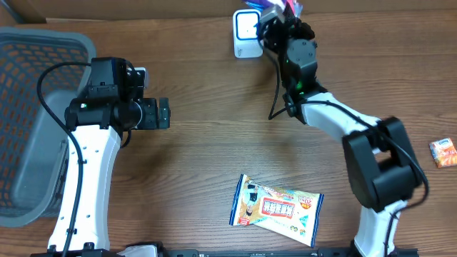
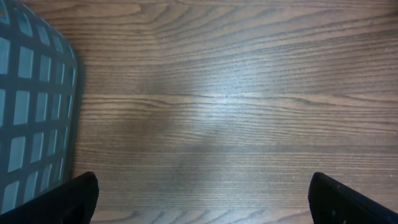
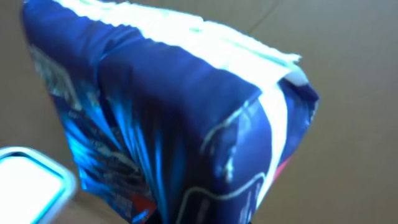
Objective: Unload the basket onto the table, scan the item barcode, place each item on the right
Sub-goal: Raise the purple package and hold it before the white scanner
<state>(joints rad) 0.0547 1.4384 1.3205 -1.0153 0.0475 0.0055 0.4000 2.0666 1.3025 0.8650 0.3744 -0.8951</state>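
My right gripper (image 1: pixel 273 21) is at the table's far edge, shut on a shiny blue packet (image 1: pixel 274 6) with a white sealed edge. In the right wrist view the blue packet (image 3: pixel 168 118) fills most of the picture and hides the fingers. The white barcode scanner (image 1: pixel 245 33) stands just left of the packet, and a corner of the scanner (image 3: pixel 25 183) shows at lower left in the right wrist view. My left gripper (image 1: pixel 164 113) hangs open over bare wood at centre left, with nothing between its fingers (image 2: pixel 81 196).
A grey mesh basket (image 1: pixel 32 78) takes up the left side of the table, and its wall (image 2: pixel 31 106) shows in the left wrist view. A colourful snack packet (image 1: pixel 277 207) lies flat near the front. A small orange packet (image 1: pixel 443 152) lies at the right edge.
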